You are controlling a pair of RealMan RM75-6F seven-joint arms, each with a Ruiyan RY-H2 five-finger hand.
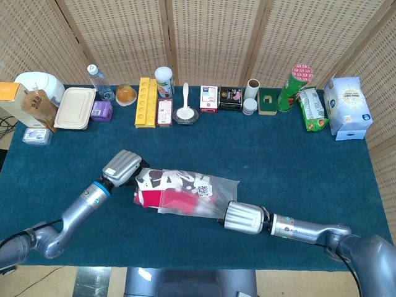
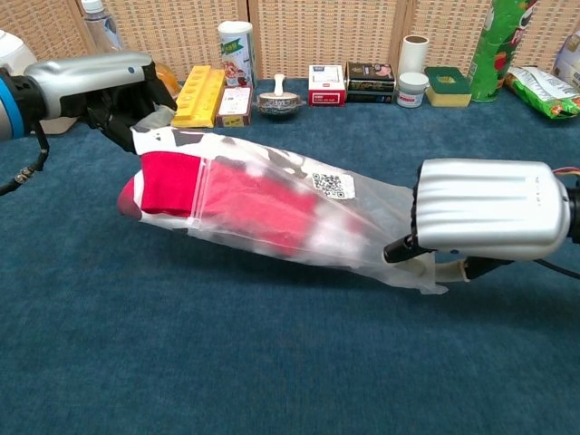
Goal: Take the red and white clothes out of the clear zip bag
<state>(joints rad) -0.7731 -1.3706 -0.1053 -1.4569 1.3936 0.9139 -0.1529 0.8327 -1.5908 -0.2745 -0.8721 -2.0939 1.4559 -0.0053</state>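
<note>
Red and white clothes (image 2: 172, 181) stick partway out of the clear zip bag (image 2: 308, 213) held up off the table (image 1: 297, 161), left hand (image 2: 113, 91) apparently gripping them at the bag's mouth, right hand (image 2: 485, 217) pinching its far end.

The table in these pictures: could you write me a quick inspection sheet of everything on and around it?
Surface: blue cloth table, flat.
Job's things: clear zip bag held up off the table; red and white clothes partly out of its open end.
Clutter: row along the back edge, including a yellow tray, a green can and a water bottle.
Robot hands: left robot hand holds the clothes' end; right robot hand pinches the bag's closed end.
Cables: black cable by the left wrist.
Surroundings: woven screen behind.
</note>
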